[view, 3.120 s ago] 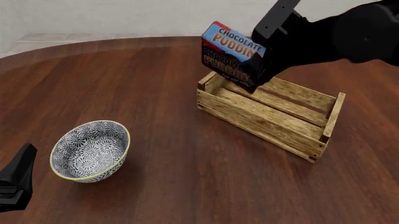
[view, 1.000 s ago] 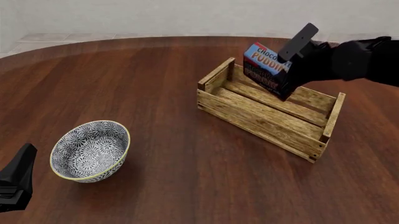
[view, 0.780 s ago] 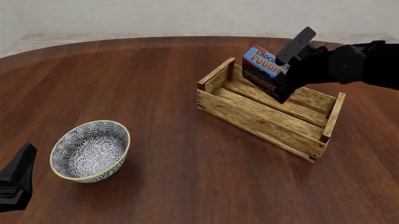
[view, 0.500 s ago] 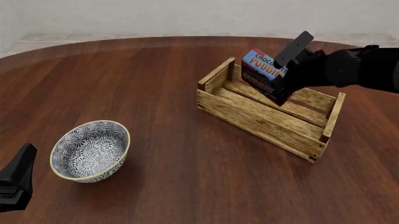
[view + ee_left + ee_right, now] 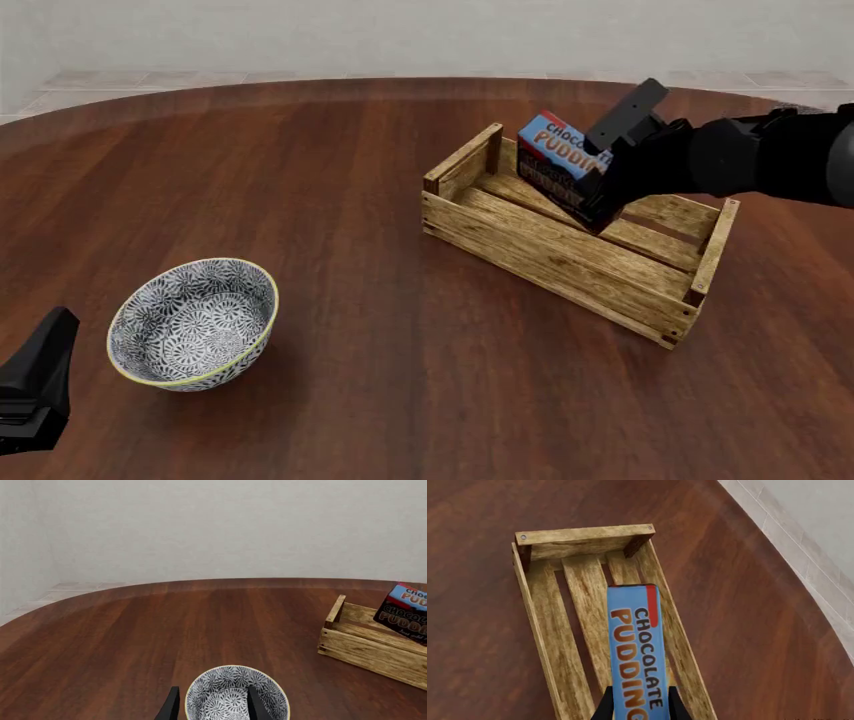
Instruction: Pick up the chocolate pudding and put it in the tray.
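The right wrist view looks straight down the narrow blue top band of the chocolate pudding (image 5: 635,670), lettering along it, with the slatted floor of the tray (image 5: 587,595) and one raised end board beyond; this shows the carton over the tray's far-side slats, which the front view only suggests. The front view gives the wider layout: the right gripper (image 5: 597,195) reaches in from the right, its black arm stretched low over the tray (image 5: 561,262), jaws clamped on the chocolate pudding (image 5: 558,160), which tilts with its lower edge down inside the crate near the far wall; whether it touches the floor cannot be told. The patterned bowl (image 5: 195,322) sits well apart on the table (image 5: 334,180). The left gripper (image 5: 34,395) rests at the near left corner; the left wrist view shows its two fingertips (image 5: 171,707) spread apart with the bowl (image 5: 237,696) beyond them, holding nothing.
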Controlling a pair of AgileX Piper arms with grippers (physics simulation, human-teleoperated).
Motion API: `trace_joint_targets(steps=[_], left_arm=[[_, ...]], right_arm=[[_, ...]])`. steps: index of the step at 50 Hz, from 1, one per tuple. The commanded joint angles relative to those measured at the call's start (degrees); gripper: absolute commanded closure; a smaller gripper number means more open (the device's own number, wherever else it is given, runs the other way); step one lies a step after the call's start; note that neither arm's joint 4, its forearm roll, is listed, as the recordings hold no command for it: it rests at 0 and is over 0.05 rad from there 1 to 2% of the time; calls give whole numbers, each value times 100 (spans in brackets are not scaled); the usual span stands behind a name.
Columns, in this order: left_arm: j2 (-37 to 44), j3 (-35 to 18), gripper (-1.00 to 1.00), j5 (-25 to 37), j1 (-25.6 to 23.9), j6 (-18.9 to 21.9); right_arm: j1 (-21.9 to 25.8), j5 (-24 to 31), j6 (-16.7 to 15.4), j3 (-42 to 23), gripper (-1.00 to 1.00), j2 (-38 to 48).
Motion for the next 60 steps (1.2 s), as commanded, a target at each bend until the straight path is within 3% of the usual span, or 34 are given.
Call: trace_joint_targets(steps=[1, 60], left_arm=[[0, 0, -100, 0, 0, 0], [0, 0, -100, 0, 0, 0]], right_arm=[[-4, -64, 190, 8, 100, 50], [72, -403, 447, -96, 100, 641]])
